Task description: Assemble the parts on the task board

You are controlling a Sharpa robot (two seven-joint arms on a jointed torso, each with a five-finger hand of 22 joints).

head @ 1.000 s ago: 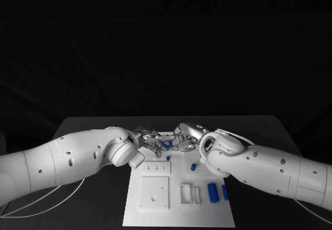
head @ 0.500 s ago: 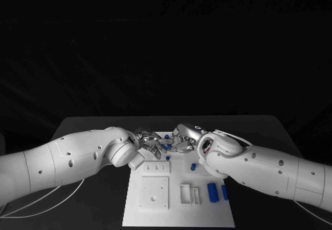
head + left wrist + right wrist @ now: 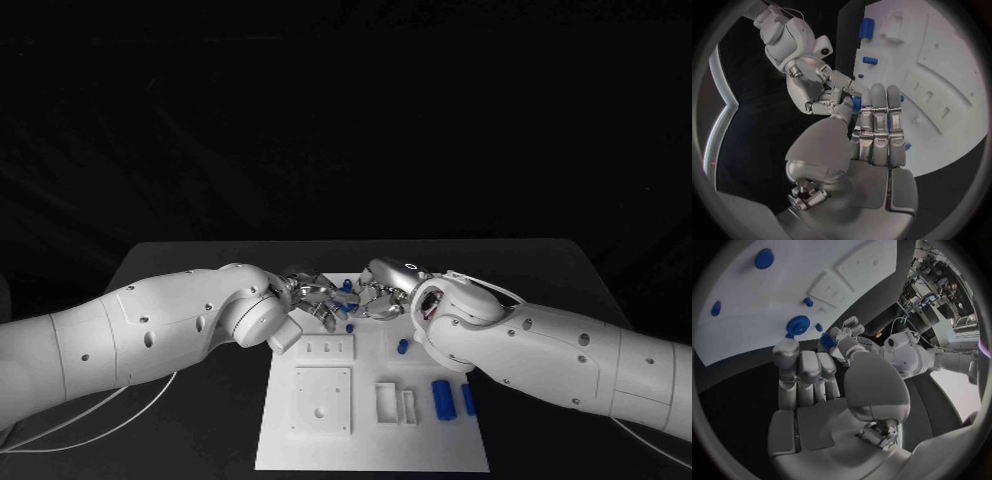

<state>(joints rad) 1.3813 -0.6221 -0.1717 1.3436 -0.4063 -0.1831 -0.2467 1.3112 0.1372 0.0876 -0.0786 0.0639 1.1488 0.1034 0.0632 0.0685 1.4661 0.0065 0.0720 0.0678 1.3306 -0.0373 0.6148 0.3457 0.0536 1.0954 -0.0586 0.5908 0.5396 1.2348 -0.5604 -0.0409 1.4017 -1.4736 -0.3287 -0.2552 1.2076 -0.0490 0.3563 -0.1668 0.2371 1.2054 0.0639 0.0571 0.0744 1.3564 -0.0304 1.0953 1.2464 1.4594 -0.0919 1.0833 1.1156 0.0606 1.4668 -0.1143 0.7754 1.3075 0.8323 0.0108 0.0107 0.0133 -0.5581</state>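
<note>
Fingers of both hands meet on one blue part (image 3: 827, 340) | left hand (image 3: 310, 296), right hand (image 3: 378, 294) over task board (image 3: 372, 440) far end | step: handover or regrasp | next: seat it squarely

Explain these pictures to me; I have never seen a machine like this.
This is a robot with two white arms ending in silver hands, working at a black table. One picture looks down from its head; the two round ones come from cameras behind each wrist. On the table lies a white board with small blue parts on it. The left hand and right hand meet at the board's far end around a small blue piece. It sits between the fingertips; which hand holds it I cannot tell.
</note>
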